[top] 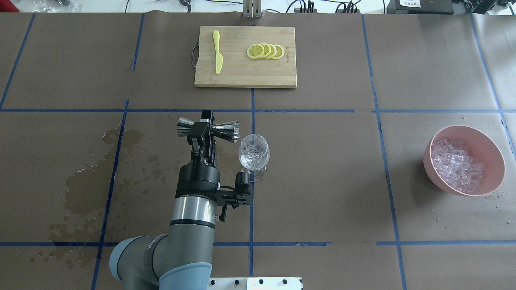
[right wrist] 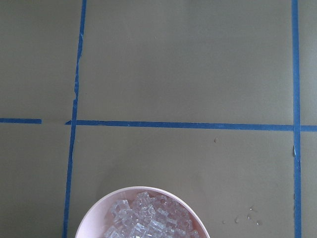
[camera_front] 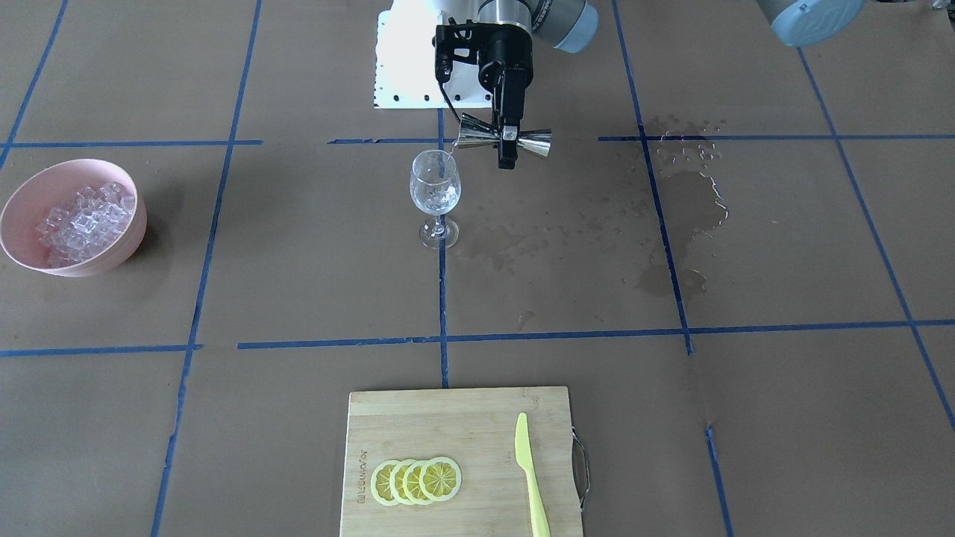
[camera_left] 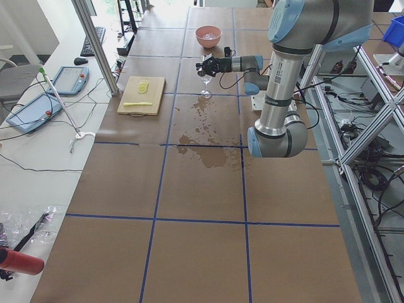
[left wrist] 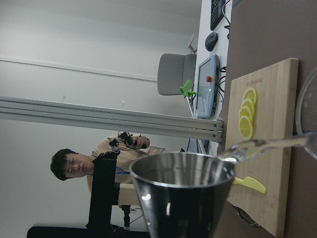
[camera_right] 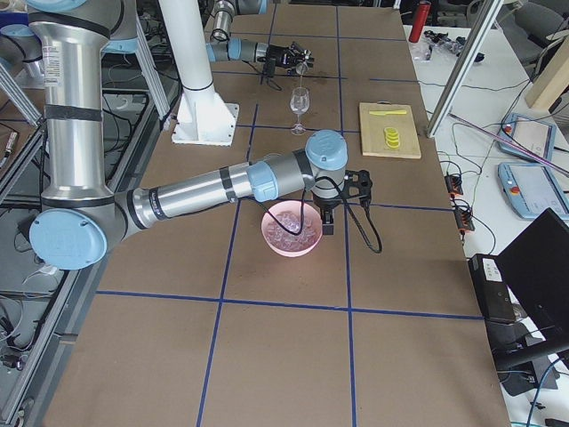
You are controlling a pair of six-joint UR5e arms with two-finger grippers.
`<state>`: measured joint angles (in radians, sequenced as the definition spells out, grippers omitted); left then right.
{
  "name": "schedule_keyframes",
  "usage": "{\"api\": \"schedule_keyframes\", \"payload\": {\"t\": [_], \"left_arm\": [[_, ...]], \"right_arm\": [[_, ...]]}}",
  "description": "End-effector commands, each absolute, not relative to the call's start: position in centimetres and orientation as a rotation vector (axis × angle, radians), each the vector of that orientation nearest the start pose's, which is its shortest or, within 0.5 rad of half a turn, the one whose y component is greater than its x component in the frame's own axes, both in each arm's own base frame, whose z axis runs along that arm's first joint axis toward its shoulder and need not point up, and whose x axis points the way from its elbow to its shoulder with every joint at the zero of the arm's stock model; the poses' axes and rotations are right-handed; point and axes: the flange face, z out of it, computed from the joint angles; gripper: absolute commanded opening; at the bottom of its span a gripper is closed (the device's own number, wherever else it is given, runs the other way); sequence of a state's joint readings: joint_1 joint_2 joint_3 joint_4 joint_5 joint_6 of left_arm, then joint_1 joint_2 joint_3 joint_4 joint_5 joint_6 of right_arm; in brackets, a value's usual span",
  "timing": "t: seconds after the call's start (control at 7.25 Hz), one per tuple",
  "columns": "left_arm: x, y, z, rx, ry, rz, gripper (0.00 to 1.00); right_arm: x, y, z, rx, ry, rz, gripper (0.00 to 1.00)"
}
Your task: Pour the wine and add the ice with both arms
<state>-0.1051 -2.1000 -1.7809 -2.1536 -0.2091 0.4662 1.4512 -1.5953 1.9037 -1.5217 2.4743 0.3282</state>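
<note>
As the left pincer (camera_front: 509, 139) clamps the tipped jigger (camera_front: 473, 134), wine (top: 252, 155) trickles into the glass (camera_front: 435, 180).

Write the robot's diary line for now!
pouring | left tool shut on shiny steel double-cone jigger, tipped at rim of clear stemmed wine glass | right tool by round pink bowl of ice, grip unclear

Clear wine (camera_front: 435, 198) low in the upright glass (camera_front: 439, 235); heap of glassy ice (camera_front: 83, 222) in a pink bowl (camera_front: 127, 245) well apart.
</note>
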Motion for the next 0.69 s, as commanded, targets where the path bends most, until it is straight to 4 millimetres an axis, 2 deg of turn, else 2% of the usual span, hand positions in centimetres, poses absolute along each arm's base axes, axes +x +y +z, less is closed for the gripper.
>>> {"api": "schedule_keyframes", "payload": {"t": [0.0, 0.28, 0.41, 0.55], "left_arm": [[52.3, -28.4, 17.3, 1.487, -0.462, 0.631, 0.00], [52.1, -28.0, 17.5, 1.524, -0.350, 0.509, 0.00], [53.0, -27.8, 18.8, 1.542, -0.264, 0.428, 0.00], [52.9, -27.4, 19.1, 1.563, -0.150, 0.321, 0.00]], "right_arm": [[-0.2, -48.2, 49.0, 0.129, -0.945, 0.030, 1.00], [-0.3, -48.2, 48.9, 0.131, -0.945, 0.028, 1.00], [-0.3, -48.2, 49.0, 0.130, -0.945, 0.029, 1.00], [-0.3, -48.2, 48.9, 0.131, -0.945, 0.030, 1.00]]}}
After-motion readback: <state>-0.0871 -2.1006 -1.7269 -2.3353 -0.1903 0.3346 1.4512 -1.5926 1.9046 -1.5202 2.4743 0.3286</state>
